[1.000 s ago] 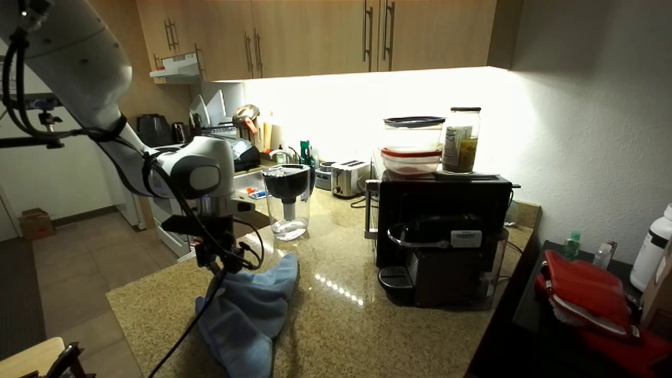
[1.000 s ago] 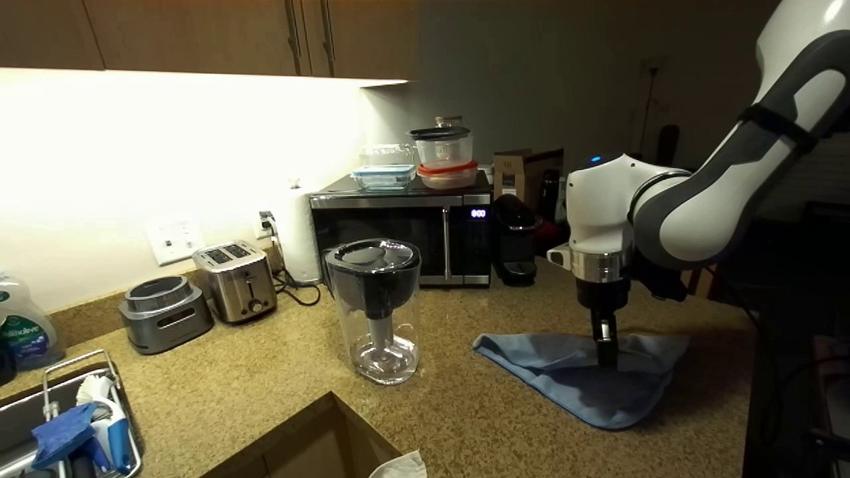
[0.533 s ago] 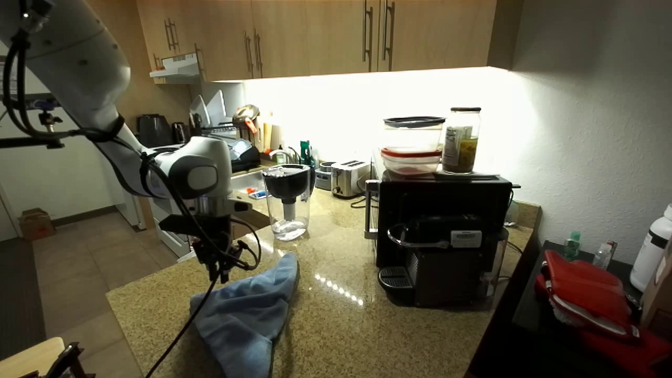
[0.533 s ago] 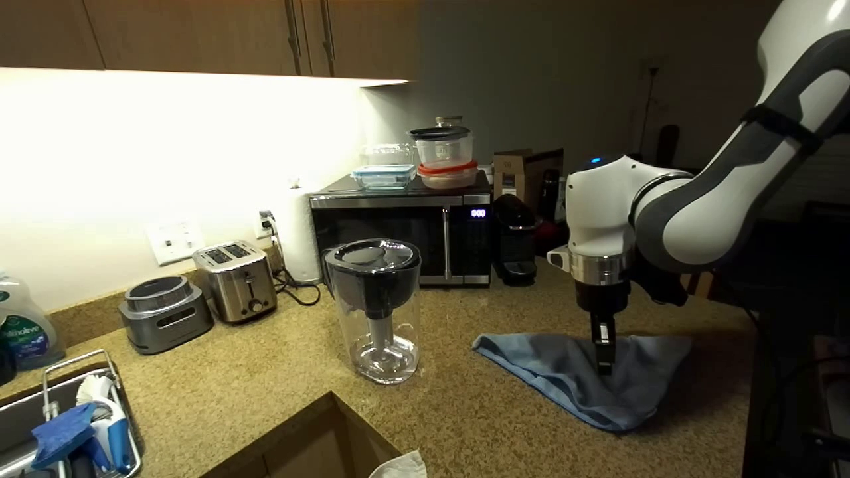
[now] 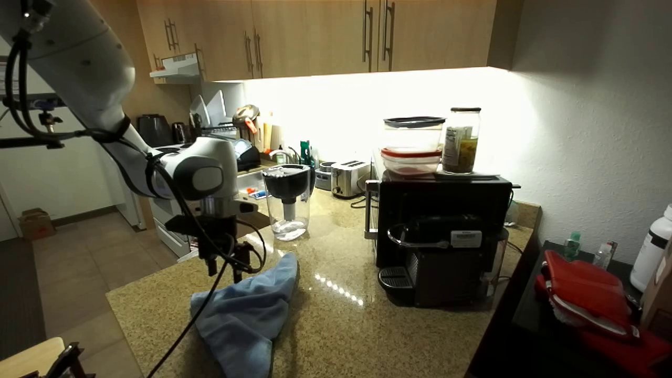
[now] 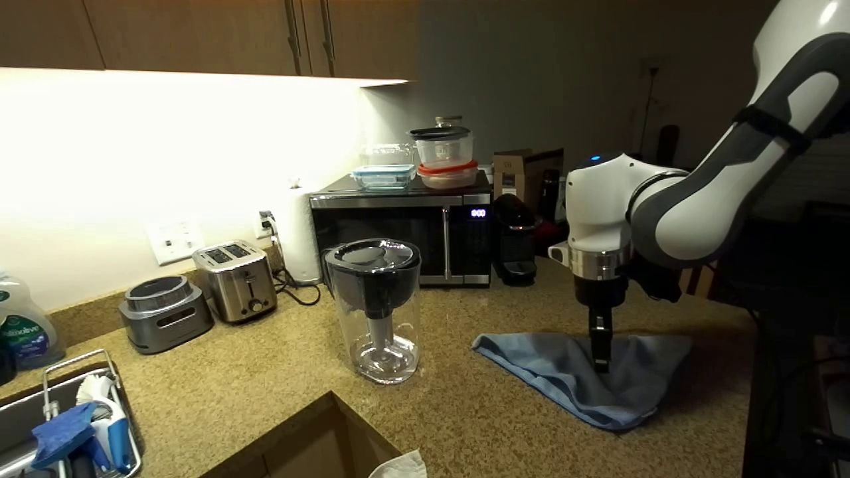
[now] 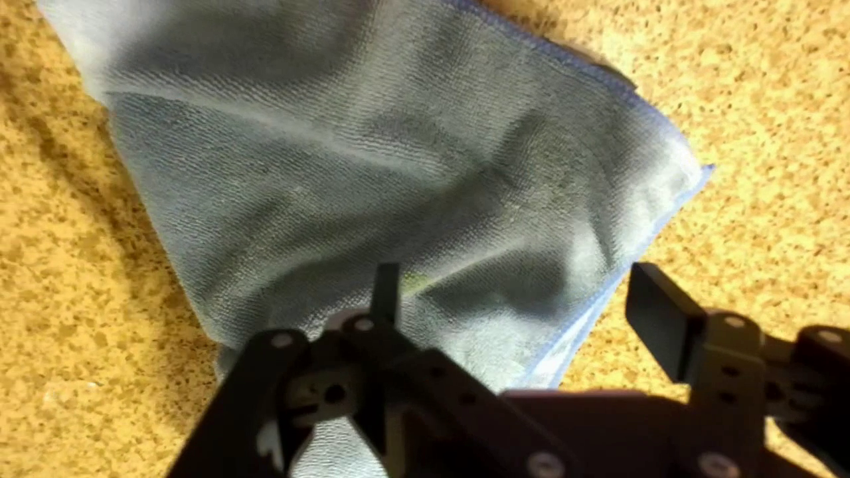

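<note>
The claw (image 7: 518, 299) points down over the blue microfiber cloth (image 7: 319, 179), its two fingers spread wide; in the wrist view one shows against the fabric and the other past its stitched edge, though I cannot tell whether a tip touches. The cloth lies rumpled on the speckled granite surface (image 6: 265, 378), apart from the upright water filter pitcher (image 6: 380, 292), with the two-slot toaster (image 6: 239, 282) and microwave (image 6: 405, 222) farther back in an exterior view

In an exterior view, the microfiber cloth (image 6: 568, 375) lies on the countertop (image 6: 478, 428), to the right of the filter pitcher (image 6: 375, 295). The toaster (image 6: 236, 285) stands left of this pitcher. Behind the pitcher is the microwave (image 6: 402, 222), with food containers (image 6: 445, 153) on it.
</note>
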Controlling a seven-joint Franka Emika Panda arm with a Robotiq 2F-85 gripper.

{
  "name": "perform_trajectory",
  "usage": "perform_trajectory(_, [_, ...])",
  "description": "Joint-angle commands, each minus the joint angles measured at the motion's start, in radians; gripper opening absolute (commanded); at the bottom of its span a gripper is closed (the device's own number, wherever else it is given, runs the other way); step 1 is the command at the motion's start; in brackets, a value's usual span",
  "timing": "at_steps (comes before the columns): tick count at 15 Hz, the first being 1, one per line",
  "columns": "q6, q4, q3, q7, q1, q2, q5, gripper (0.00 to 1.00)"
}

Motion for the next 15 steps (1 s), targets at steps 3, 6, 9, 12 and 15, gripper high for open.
perform_trajectory(3, [-0.023,0.119,-0.042,-0.019,-0.049,0.079,0.022,1.0])
perform_trajectory(6, [-0.04,0.193,-0.048,-0.039,-0.073,0.128,0.034,1.0])
perform_trajectory(9, [-0.042,0.245,-0.041,-0.056,-0.085,0.17,0.042,1.0])
perform_trajectory(12, [-0.027,0.293,-0.028,-0.08,-0.088,0.213,0.063,1.0])
perform_trajectory(15, [-0.02,0.34,-0.046,0.017,-0.064,0.248,0.069,1.0])
